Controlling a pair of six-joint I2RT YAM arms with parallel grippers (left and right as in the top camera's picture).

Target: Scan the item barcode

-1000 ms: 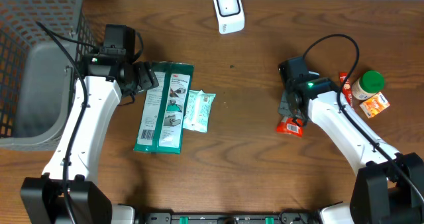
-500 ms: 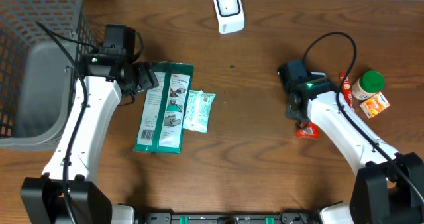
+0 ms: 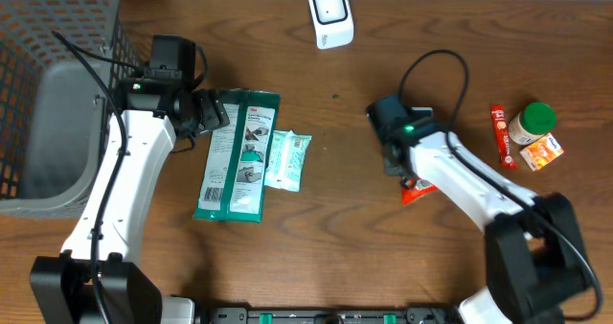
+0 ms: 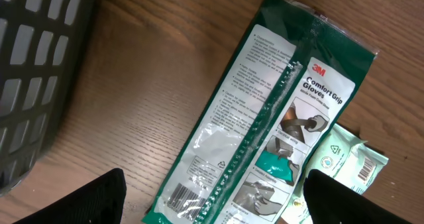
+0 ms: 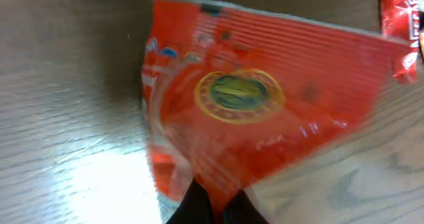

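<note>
Right wrist: glossy, crinkled red packet; grained wooden table.

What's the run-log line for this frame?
left claw: open, above green gloves pack | right claw: shut on red packet | scanner: apart from packet, scan not yet done

Overhead looked straight down on the whole table; left wrist faced down, near the glove packet; right wrist sat very close on the red pouch; overhead shared both
</note>
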